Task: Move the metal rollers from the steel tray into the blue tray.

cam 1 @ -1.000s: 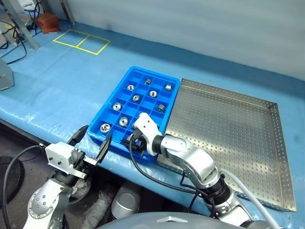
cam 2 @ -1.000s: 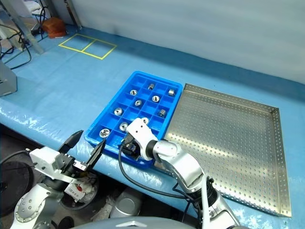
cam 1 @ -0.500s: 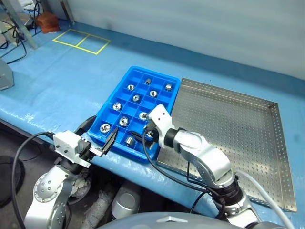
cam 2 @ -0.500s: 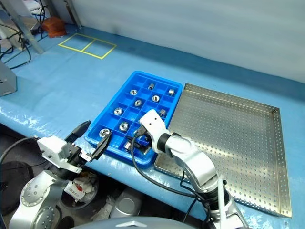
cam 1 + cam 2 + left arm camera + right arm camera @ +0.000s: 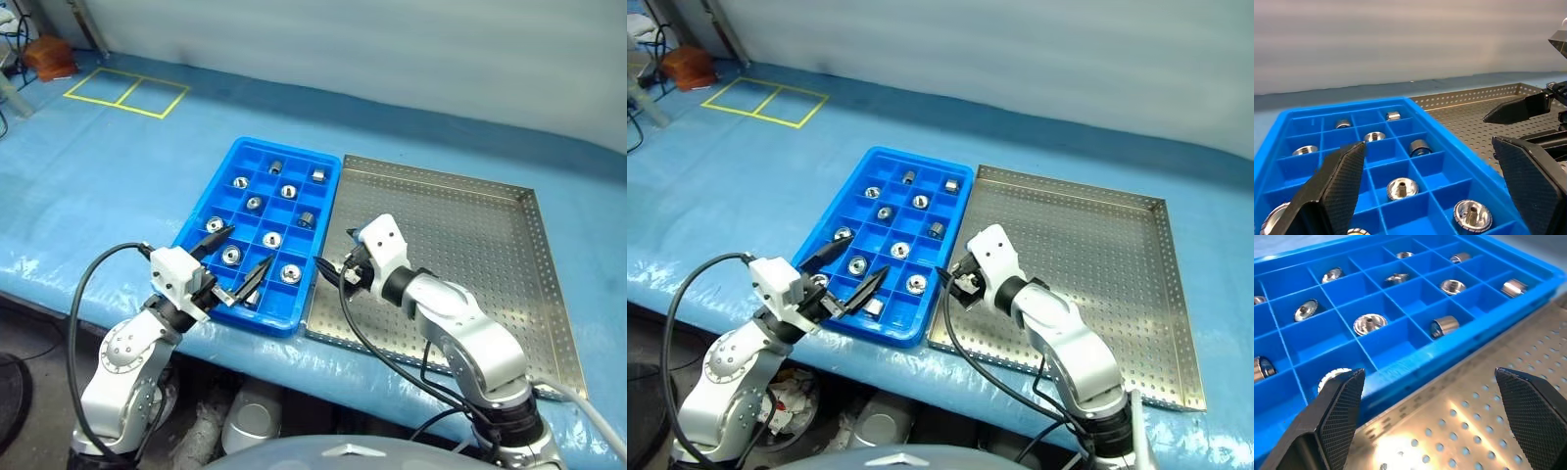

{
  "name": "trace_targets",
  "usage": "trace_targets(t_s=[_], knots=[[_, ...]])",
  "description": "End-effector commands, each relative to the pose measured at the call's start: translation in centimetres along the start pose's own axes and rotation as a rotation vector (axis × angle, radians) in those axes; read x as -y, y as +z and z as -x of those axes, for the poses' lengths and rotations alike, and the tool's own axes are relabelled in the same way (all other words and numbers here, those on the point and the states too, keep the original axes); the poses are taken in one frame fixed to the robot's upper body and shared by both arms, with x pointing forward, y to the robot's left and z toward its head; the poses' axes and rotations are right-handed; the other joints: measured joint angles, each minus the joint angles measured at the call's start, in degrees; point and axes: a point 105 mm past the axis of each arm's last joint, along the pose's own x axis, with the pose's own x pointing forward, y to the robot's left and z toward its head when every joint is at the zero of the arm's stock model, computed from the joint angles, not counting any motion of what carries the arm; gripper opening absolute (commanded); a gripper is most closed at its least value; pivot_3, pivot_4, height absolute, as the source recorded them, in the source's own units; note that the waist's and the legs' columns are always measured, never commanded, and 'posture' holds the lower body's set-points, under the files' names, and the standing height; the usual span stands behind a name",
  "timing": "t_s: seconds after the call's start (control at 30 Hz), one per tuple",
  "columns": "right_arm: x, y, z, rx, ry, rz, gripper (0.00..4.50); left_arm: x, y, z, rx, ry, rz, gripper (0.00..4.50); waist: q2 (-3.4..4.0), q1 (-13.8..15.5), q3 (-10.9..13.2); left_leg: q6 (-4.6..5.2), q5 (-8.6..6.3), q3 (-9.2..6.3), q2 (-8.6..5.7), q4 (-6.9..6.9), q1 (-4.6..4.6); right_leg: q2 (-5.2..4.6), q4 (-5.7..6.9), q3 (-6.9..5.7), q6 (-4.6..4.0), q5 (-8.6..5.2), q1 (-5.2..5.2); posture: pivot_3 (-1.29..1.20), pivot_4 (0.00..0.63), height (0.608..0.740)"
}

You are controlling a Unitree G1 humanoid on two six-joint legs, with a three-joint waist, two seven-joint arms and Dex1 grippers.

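The blue tray [image 5: 327,223] lies left of the steel tray [image 5: 470,245] and holds several metal rollers, one per compartment, such as a roller [image 5: 290,274] near the front and another roller [image 5: 1370,323]. My left gripper [image 5: 249,246] hovers open over the blue tray's near left compartments, holding nothing. Open and holding nothing too, my right gripper [image 5: 956,284] hangs over the steel tray's left edge, right beside the blue tray's wall. The steel tray's perforated floor shows no roller where I can see it.
Both trays sit on a blue sheet over a long table [image 5: 118,176], close to its near edge. Yellow tape squares [image 5: 125,91] mark the far left. A pale wall runs behind the table.
The camera has swung. My right gripper has drawn back from the blue tray's near compartment to the steel tray's edge and opened wider, leaving a roller behind. The left gripper has moved in over the blue tray.
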Motion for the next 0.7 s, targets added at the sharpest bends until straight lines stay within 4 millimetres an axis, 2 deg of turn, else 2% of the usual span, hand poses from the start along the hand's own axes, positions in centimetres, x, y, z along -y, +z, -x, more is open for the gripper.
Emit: trace_targets(t_s=[0.03,0.13,0.23,0.4,0.57,0.7], knots=[[0.7,1.1,1.1,0.055,-0.063,0.019,4.48,-0.1,-0.2,-0.6,-0.012,-0.022,-0.032,4.50,0.01,-1.68,0.00,0.00,0.00,-0.03,0.00,0.01,0.04,0.01,0.00,-0.01,0.00,0.00,0.05,0.24,0.150,0.740],[1.1,0.8,1.6,0.049,-0.108,0.004,4.48,-0.9,-0.8,-1.3,-0.053,0.010,-0.055,4.50,0.02,-4.20,0.01,0.01,0.00,-0.09,0.00,-0.01,0.35,0.00,-0.01,-0.04,-0.06,-0.04,0.37,0.21,0.150,0.740],[1.7,0.3,2.4,0.040,-0.171,-0.002,4.48,-0.9,-0.7,-2.3,-0.041,-0.014,-0.068,4.50,0.01,-6.79,0.01,0.02,0.01,-0.09,-0.01,-0.01,0.54,-0.02,0.01,-0.02,-0.31,-0.19,0.54,0.17,0.150,0.740],[2.0,-0.6,3.9,0.020,-0.254,-0.020,4.48,-1.3,-0.6,-4.0,-0.041,-0.047,-0.079,4.50,0.01,-10.28,0.01,0.02,0.02,-0.05,-0.02,-0.05,0.63,-0.01,0.07,0.09,-0.08,-0.04,0.58,0.09,0.150,0.740],[2.3,-1.1,5.2,0.018,-0.327,-0.046,4.48,-2.0,-0.4,-5.7,-0.037,-0.055,-0.067,4.50,0.01,-12.95,0.00,0.02,0.02,-0.02,-0.02,-0.04,0.71,0.03,0.16,0.19,-0.04,-0.02,0.58,0.03,0.150,0.740],[2.3,-1.4,5.8,0.016,-0.365,-0.062,4.48,-1.4,-0.2,-6.2,-0.026,-0.099,-0.067,4.50,0.00,-14.38,0.00,0.02,0.02,0.08,-0.02,-0.05,0.79,0.06,0.20,0.34,0.01,0.01,0.58,0.01,0.150,0.740]])
